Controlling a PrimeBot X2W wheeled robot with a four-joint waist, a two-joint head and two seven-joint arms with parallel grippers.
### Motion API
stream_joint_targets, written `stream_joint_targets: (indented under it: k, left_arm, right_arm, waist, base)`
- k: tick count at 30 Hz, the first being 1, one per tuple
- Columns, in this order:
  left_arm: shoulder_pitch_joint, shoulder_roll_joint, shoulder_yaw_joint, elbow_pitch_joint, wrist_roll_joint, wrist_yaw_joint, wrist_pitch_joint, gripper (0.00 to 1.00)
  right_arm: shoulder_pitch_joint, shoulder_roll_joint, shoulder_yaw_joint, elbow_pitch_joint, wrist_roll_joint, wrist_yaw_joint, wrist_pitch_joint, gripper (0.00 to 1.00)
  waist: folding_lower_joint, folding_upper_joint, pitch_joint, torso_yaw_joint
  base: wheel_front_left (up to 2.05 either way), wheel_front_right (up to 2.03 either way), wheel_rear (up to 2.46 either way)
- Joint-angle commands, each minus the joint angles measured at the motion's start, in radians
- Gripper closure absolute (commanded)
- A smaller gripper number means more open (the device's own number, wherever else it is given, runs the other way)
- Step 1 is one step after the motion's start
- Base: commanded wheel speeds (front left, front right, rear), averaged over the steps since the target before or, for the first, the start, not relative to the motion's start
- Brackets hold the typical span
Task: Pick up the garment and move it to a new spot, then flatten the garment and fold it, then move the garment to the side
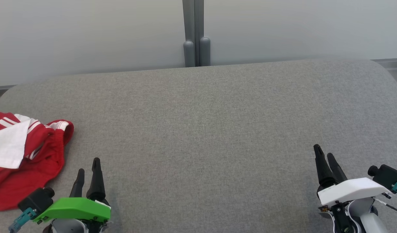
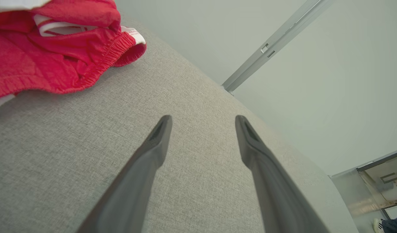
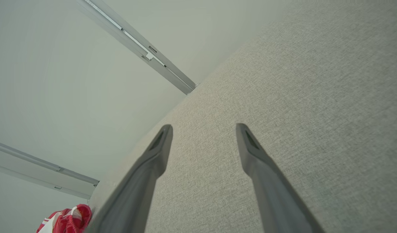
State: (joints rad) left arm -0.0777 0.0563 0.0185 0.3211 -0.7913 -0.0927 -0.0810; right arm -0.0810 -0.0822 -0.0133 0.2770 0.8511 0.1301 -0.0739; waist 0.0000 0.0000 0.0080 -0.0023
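My left gripper (image 1: 88, 165) and right gripper (image 1: 323, 151) gape wide, empty. Pick-up hasn't started, I judge. Next, my left must reach the garment (image 1: 40, 168) at the tabletop's (image 1: 198, 129) left edge.

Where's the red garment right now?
In the head view the red garment lies crumpled at the left edge of the grey table, just left of the open left gripper, not held.

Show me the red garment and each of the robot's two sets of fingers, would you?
red garment (image 1: 49, 158), head view, red fabric right of its white panel.
left gripper (image 1: 88, 165), head view, midway between its dark fingers.
right gripper (image 1: 324, 151), head view, midway between its dark fingers.
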Motion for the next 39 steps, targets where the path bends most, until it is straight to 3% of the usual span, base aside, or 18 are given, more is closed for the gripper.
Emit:
stream_joint_targets:
  k: [1,39]
  left_arm:
    - [-0.004,0.012,-0.003,-0.011,0.032,0.004,-0.007,0.00]
    - [0.023,0.028,-0.064,0.005,0.470,0.043,-0.108,0.00]
  right_arm:
    - [-0.002,-0.008,0.003,-0.015,-0.027,0.001,-0.012,0.00]
    - [0.020,-0.014,0.019,-0.034,-0.466,0.001,-0.114,0.00]
  waist:
    - [0.0000,0.0000,0.000,0.000]
    - [0.0000,0.0000,0.002,-0.003]
  base:
    - [0.00,0.00,0.00]
    - [0.00,0.00,0.00]
